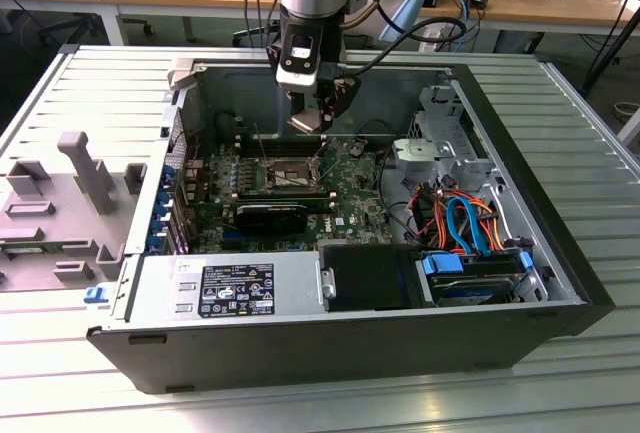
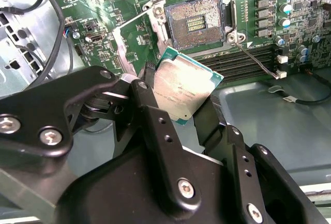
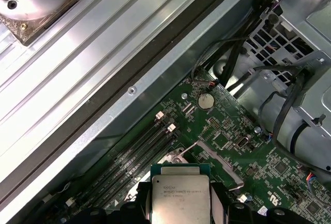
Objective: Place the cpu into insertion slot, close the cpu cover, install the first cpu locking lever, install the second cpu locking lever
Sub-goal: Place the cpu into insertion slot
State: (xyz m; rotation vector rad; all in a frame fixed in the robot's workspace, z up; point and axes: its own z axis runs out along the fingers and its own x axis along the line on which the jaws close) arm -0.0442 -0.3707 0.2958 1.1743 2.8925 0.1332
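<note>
Gripper (image 2: 176,95) pinches the cpu (image 2: 187,81) by opposite edges, hovering near the open insertion slot (image 2: 195,23); light, stiff, and likely fragile underneath, it is best held by those edges.

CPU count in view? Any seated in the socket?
1. The cpu is clamped in the gripper, held above the board near the insertion slot. The slot is empty, its contacts bare. Another could be hidden elsewhere in the case.
</note>
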